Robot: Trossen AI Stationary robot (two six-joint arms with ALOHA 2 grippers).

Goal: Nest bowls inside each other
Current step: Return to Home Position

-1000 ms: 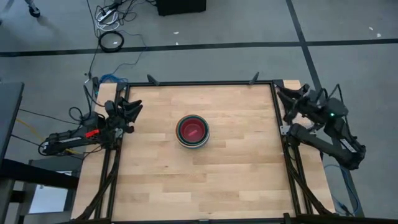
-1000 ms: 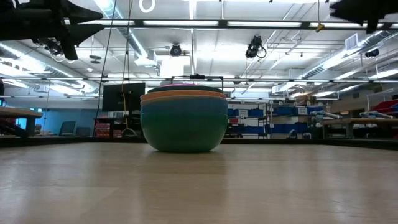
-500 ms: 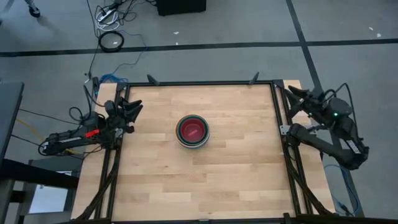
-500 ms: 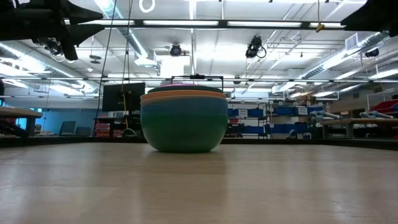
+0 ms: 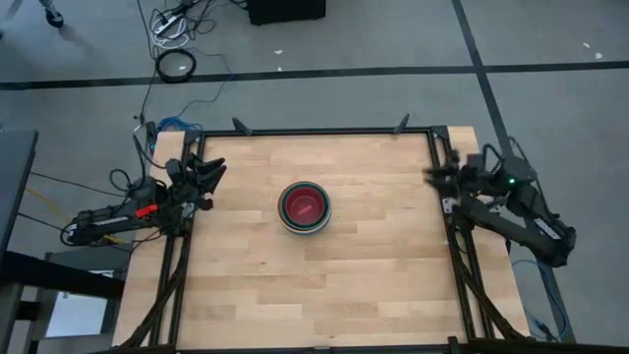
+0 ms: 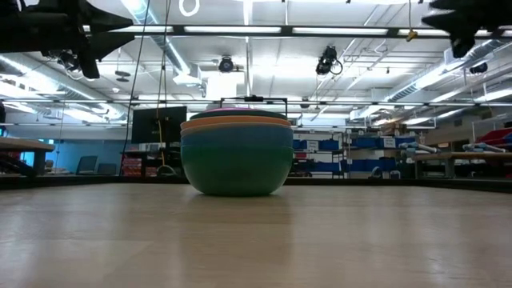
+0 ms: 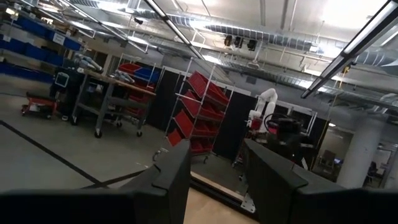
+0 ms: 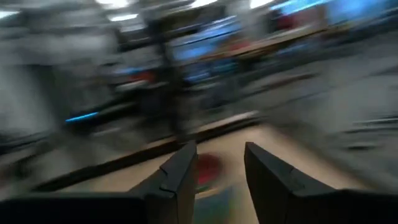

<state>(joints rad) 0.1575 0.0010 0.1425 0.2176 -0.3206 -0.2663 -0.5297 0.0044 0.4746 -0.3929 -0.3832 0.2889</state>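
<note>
1. My left tool point(image 5: 208, 174) sits at the 9 o'clock edge of the tabletop point(image 5: 373, 275), seen from above, a touch toward 10. Its two dark fingers point(image 7: 168, 180) stand apart with a clear gap between them. They hold nothing and touch nothing.
2. My right tool point(image 5: 439, 177) is at the opposite edge, at about 2 o'clock, by the dark frame point(image 5: 314, 131) that borders the wood. Its fingers point(image 8: 177, 177) are parted too, and empty. They point across the wood toward the bowls.
3. The stack of bowls point(image 5: 304, 207) stands near the middle of the tabletop, slightly toward 11 o'clock from the centre. It is well apart from both tools: the left one lies at its 10 o'clock and the right one at its 2 o'clock.
4. From above, the red bowl point(image 5: 305, 203) is the innermost. It sits on top with nothing in it, and the rims of the larger bowls ring it.
5. From tabletop height, the teal bowl point(image 6: 237, 168) forms the outer wall and rests on the wood. An orange rim point(image 6: 237, 122) shows above it, then a darker rim, then a thin pink edge at the top. I cannot tell how many bowls are nested.
6. Farther off, red shelving racks point(image 7: 193, 118) stand in the room past my left tool. A coil of cable point(image 5: 176, 65) lies on the floor beyond the tabletop, toward 11 o'clock.
</note>
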